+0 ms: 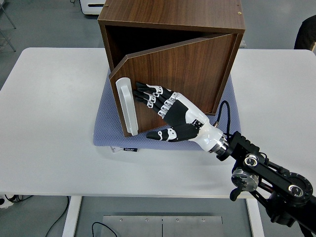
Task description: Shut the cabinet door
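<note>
A dark wood cabinet (173, 19) stands on a blue-grey mat at the table's middle. Its door (182, 74) is hinged on the right and stands partly open, its free edge swung toward me on the left. A white handle (126, 106) runs down the door near that edge. My right hand (158, 106) is open, fingers spread flat against the door's face just right of the handle, thumb below. The left arm is out of view.
The blue-grey mat (106, 126) lies under the cabinet on the white table (49, 123). A white box (91, 6) stands on the floor at the back. A dark shape, perhaps a person, (307, 32) shows at the right edge.
</note>
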### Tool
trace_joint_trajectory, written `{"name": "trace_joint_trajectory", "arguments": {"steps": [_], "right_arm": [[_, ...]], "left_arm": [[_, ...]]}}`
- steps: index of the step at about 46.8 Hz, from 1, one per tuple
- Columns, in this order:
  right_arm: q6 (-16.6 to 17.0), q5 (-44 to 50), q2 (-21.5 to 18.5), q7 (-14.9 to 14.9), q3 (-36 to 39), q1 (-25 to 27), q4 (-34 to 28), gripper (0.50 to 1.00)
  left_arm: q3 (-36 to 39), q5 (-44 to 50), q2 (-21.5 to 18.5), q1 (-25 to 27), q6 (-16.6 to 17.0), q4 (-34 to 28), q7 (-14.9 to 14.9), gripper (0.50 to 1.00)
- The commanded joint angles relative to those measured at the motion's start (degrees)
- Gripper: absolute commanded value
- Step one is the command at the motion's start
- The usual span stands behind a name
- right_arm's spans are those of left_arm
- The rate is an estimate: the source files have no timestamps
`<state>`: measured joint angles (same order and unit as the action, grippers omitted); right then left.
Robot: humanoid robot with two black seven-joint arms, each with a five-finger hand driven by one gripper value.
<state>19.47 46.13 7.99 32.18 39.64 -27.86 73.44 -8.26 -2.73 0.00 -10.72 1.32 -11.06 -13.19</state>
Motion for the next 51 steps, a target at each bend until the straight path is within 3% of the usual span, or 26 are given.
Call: {"name": "trace_joint_trajectory", "arguments": {"steps": [1, 27, 40, 51], "right_arm": [[-0.8, -0.1, 0.0, -0.1, 0.0, -0.3, -0.6, 1.000], [-5.1, -0.6, -0.3, -0.2, -2.2, -4.7, -1.5, 1.000], [-5.3, -0.6, -0.3, -0.2, -2.5, -5.4, -2.2, 1.000], [-8.0, -2.1, -0.3, -0.2, -3.5, -7.8, -2.8, 1.000]], "left_arm": [[0.0, 0.0, 0.0, 0.0, 0.0, 0.0, 0.0, 1.000], [0.0, 0.0, 0.0, 0.0, 0.0, 0.0, 0.0, 1.000], [0.0, 0.0, 0.0, 0.0, 0.0, 0.0, 0.0, 1.000], [0.0, 0.0, 0.0, 0.0, 0.0, 0.0, 0.0, 1.000]]}}
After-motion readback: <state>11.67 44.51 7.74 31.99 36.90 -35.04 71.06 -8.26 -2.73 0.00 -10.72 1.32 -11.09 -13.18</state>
